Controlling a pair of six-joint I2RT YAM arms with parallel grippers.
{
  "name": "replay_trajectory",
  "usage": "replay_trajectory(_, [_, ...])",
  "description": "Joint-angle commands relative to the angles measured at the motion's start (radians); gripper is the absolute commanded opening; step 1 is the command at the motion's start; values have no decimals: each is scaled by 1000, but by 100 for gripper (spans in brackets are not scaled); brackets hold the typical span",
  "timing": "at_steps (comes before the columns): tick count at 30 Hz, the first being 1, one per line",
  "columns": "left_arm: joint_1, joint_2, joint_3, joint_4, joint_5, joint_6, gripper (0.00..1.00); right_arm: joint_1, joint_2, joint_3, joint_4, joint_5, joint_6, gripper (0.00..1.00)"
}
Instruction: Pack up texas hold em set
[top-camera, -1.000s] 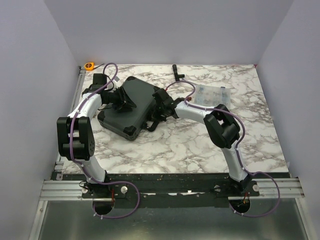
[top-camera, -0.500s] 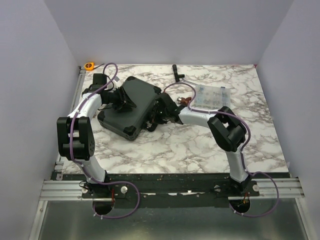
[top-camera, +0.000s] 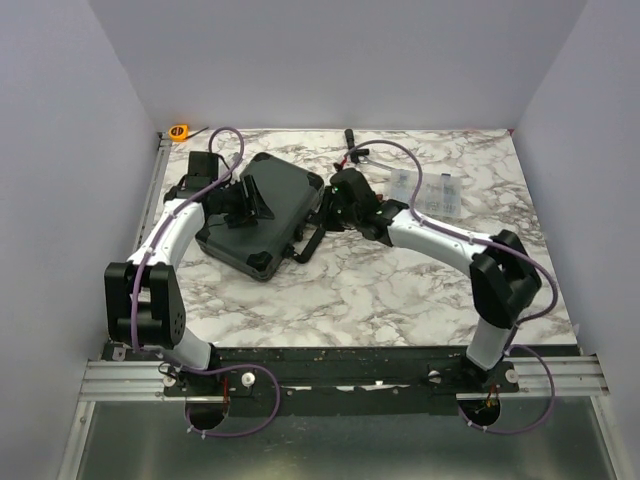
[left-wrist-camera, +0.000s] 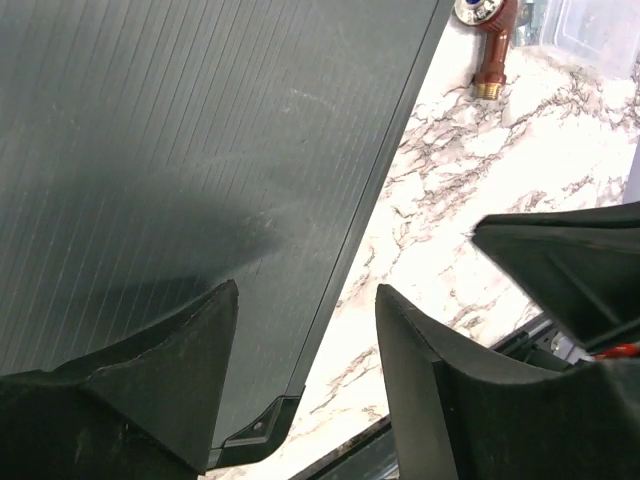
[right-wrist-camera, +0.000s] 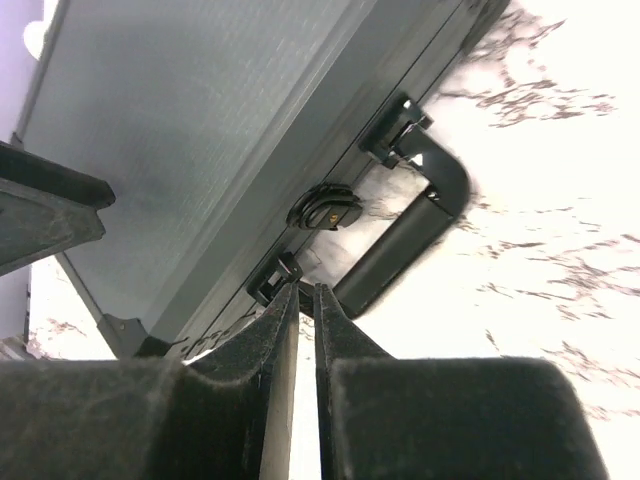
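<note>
1. The right claw (right-wrist-camera: 305, 292) had its fingers nearly together, with only a thin slit between them and nothing in it. It hung just off the handle side of the briefcase (right-wrist-camera: 200, 130), not touching it.
2. Straight ahead of that claw lay the handle (right-wrist-camera: 425, 225), with the near latch (right-wrist-camera: 275, 275) closest to the tips and the far latch (right-wrist-camera: 398, 128) beyond (whether either was snapped home could not be told).
3. The left claw (left-wrist-camera: 305, 300) stood with fingers well apart and empty above the ribbed lid (left-wrist-camera: 150, 150), close to its edge. Whether it touched the lid could not be told.
4. The briefcase lay shut and flat on the left half of the marble surface (top-camera: 400, 290). Its long axis ran from far to near, leaning leftward at the near end, and the handle edge faced the right arm.
5. The coming move probably turned on that edge. The right claw was the nearer to the latches, while the left sat placed to hold the lid down.
6. Farther out, the clear box (top-camera: 440, 192) lay behind the right forearm, which crossed part of it.
7. Against a second earlier, the right arm had stretched out, its elbow swung toward the right edge and its claw lifted well up from the handle edge. The left elbow had dropped nearer the base, and the briefcase had not shifted.
</note>
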Motion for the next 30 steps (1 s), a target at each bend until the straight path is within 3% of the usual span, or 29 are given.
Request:
replay_trajectory(1, [-12,-73,-25,52,-60,50,58,-23,-104,-69,-59,97,-58,15])
replay_trajectory(7, [-37,-182,-77,150,-50,68,65,-68,-270,-204,-67,127,-68,18])
replay_trajectory(11, [-55,-316,-154,266,-58,73,75,-83,-423,-277,-106,169,-102,36])
replay_trajectory(17, [-86,-505,-240,381,-98,100,80,-87,-683,-324,-224,272,-159,65])
replay_trajectory(25, [-116,-803,-279,449,-235,117,89,-87,-965,-303,-379,548,-191,99])
replay_trajectory(30, [-115,-941,-228,424,-337,127,96,-88,-1041,-269,-395,687,-205,100])
